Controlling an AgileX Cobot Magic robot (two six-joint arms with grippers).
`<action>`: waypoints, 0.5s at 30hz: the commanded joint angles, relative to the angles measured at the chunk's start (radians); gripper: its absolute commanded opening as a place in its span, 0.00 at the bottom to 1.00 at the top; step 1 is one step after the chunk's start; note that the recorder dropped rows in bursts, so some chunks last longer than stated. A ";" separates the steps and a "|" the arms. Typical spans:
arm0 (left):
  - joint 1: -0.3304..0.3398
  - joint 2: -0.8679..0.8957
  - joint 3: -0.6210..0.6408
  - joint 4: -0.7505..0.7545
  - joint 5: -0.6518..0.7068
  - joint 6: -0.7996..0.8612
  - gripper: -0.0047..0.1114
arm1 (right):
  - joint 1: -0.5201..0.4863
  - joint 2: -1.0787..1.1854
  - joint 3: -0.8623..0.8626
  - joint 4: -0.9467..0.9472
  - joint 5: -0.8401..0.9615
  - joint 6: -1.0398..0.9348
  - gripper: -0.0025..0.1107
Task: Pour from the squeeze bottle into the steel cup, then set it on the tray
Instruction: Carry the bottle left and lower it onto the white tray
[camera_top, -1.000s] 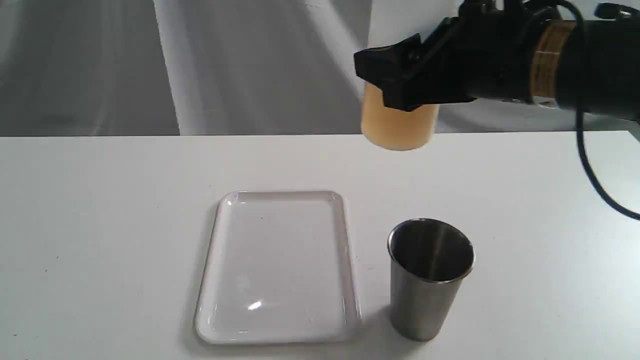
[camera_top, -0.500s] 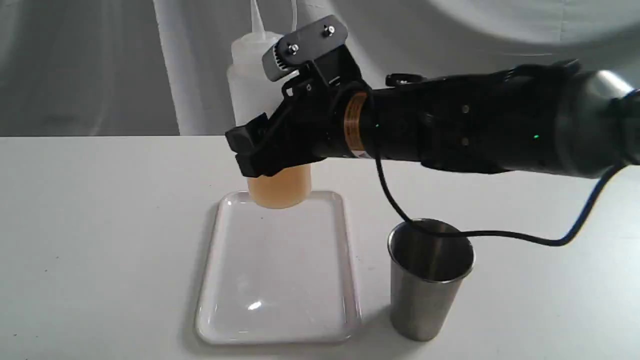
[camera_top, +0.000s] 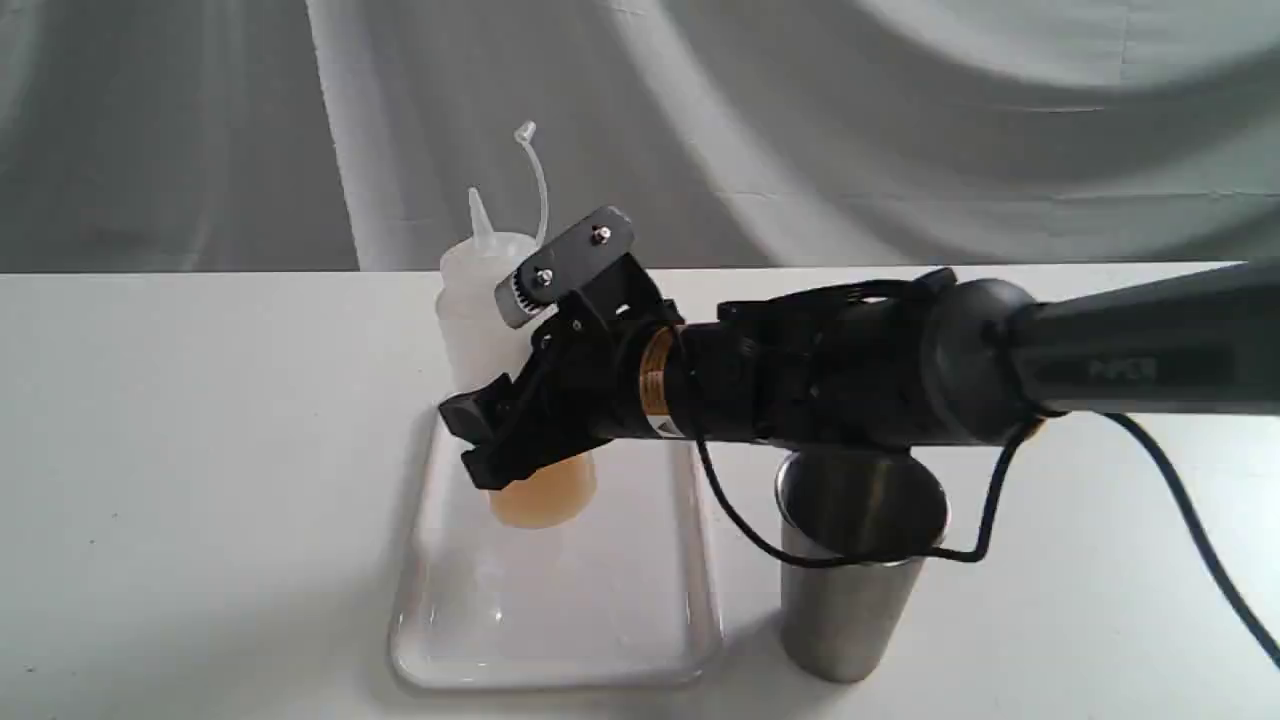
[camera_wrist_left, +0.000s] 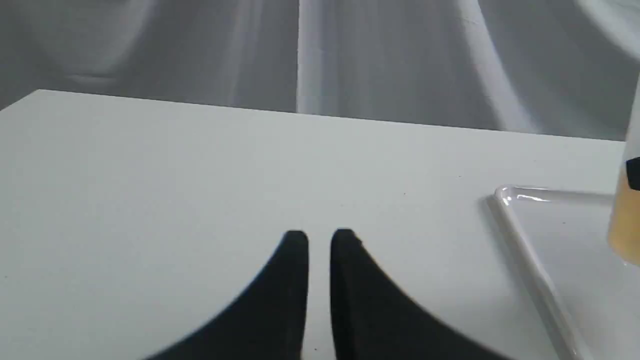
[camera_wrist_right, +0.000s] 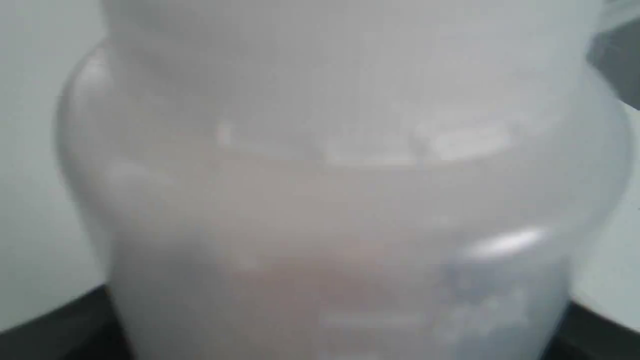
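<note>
The translucent whitish squeeze bottle (camera_top: 478, 300), cylindrical with a cone nozzle and thin cap strap, stands upright over the far part of the glossy white tray (camera_top: 620, 640), with amber liquid at its base. The black right end effector (camera_top: 476, 444) clamps its lower body. Whether the base touches the tray is unclear. The brushed steel cup (camera_top: 850, 610) stands right of the tray, its rim partly hidden by the arm (camera_top: 850, 385). The left end effector (camera_wrist_left: 319, 245) hangs over the matte worktop (camera_wrist_left: 150, 165), fingers nearly together, empty.
</note>
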 joint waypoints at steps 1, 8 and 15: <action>-0.005 0.002 0.004 -0.004 0.001 -0.002 0.11 | 0.002 0.016 -0.011 0.221 -0.088 -0.208 0.02; -0.005 0.002 0.004 -0.004 0.001 -0.002 0.11 | 0.002 0.039 -0.011 0.281 -0.091 -0.283 0.02; -0.005 0.002 0.004 -0.004 0.001 -0.002 0.11 | 0.002 0.094 -0.011 0.298 -0.121 -0.286 0.02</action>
